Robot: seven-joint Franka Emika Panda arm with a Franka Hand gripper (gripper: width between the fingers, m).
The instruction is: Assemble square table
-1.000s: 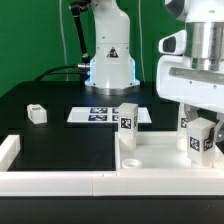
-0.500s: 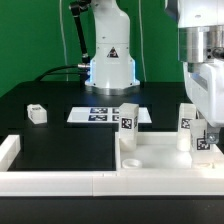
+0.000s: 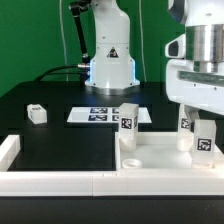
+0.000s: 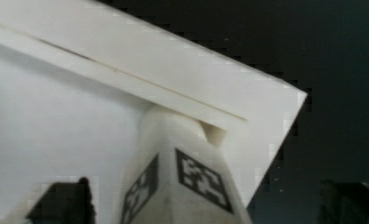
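The gripper [image 4: 207, 203] is seen released, its fingers [image 4: 65, 200] spread clear of the tagged leg [image 3: 205, 141], which is stood upright at a corner of the square table top [image 3: 160, 158], at the exterior view's right.

The square table top [image 3: 160, 157] lies near, at the exterior view's right. On it stand a corner leg [image 3: 128, 118] at its left and two right legs [image 3: 205, 140]. The marker board [image 3: 100, 115] lies behind it. A loose leg [image 3: 37, 114] lies far left.
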